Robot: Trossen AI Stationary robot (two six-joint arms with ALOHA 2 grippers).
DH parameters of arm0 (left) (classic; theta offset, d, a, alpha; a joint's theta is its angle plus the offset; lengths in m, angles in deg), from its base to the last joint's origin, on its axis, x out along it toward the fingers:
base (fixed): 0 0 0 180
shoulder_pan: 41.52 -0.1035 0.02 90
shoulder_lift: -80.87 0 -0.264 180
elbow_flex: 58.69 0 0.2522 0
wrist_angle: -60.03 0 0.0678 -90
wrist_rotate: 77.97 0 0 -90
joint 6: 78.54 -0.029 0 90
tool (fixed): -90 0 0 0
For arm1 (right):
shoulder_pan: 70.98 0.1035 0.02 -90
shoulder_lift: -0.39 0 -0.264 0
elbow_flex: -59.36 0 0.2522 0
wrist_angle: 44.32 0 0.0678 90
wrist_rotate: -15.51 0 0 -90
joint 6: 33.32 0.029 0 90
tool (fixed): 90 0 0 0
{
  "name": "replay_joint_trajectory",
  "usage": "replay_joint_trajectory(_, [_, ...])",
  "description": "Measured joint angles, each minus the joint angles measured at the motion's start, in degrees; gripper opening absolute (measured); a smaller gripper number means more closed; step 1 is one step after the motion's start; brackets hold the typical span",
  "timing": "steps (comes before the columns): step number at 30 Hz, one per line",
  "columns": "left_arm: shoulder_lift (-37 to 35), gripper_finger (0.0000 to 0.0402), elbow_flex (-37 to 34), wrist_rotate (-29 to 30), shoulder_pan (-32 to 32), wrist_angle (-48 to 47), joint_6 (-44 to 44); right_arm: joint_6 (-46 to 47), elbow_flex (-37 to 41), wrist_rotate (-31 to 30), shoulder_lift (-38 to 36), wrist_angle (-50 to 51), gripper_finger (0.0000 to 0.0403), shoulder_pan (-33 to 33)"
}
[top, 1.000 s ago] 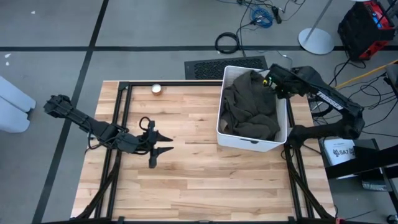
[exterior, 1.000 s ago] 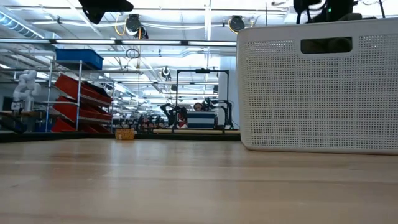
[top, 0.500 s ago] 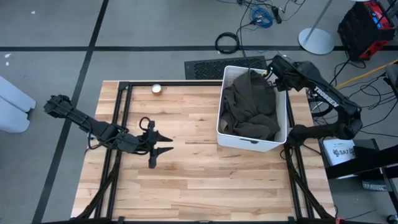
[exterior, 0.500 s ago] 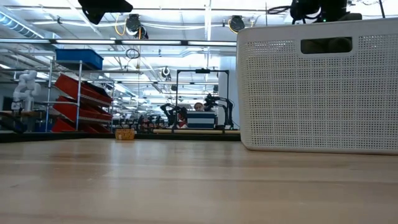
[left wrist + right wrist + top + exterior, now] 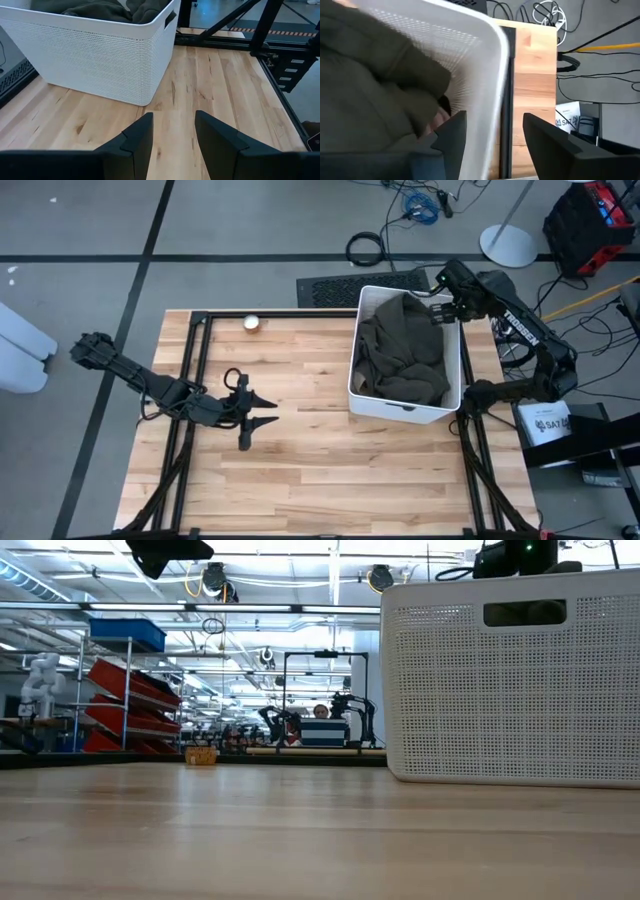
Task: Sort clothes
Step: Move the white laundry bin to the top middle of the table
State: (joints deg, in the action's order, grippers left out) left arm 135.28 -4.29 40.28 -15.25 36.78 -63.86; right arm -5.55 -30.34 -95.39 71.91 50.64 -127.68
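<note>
The dark olive garment point(image 5: 402, 352) fills a white bin point(image 5: 405, 408) whose walls carry a fine perforated grid pattern, and a sliver of pale pink fabric point(image 5: 436, 120) shows beside the olive in the right wrist view. The table point(image 5: 300, 470) is light wood in striped planks with a black frame; both arms are black

Soft, matt dark olive cloth point(image 5: 402, 352) fills a white perforated plastic bin point(image 5: 356, 382) — beneath, a smooth, pale wood-plank table point(image 5: 310, 470).
</note>
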Motion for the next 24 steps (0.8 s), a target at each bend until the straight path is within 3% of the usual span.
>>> replay_joint_trajectory(9, [0.2, 0.0154, 0.0, -0.7, 0.0, 0.0, 0.0, -1.4, 0.0, 1.8, -0.1, 2.1, 0.0143, -0.4])
replay_joint_trajectory(12, [0.7, 0.0154, 0.0, -1.3, 0.0, 0.1, 0.0, -0.9, 0.0, 4.8, -0.1, 4.0, 0.0119, -0.4])
replay_joint_trajectory(24, [2.6, 0.0154, 0.0, -1.5, 0.0, 0.0, 0.0, 0.3, -0.1, 6.8, -0.2, 4.9, 0.0009, -0.4])
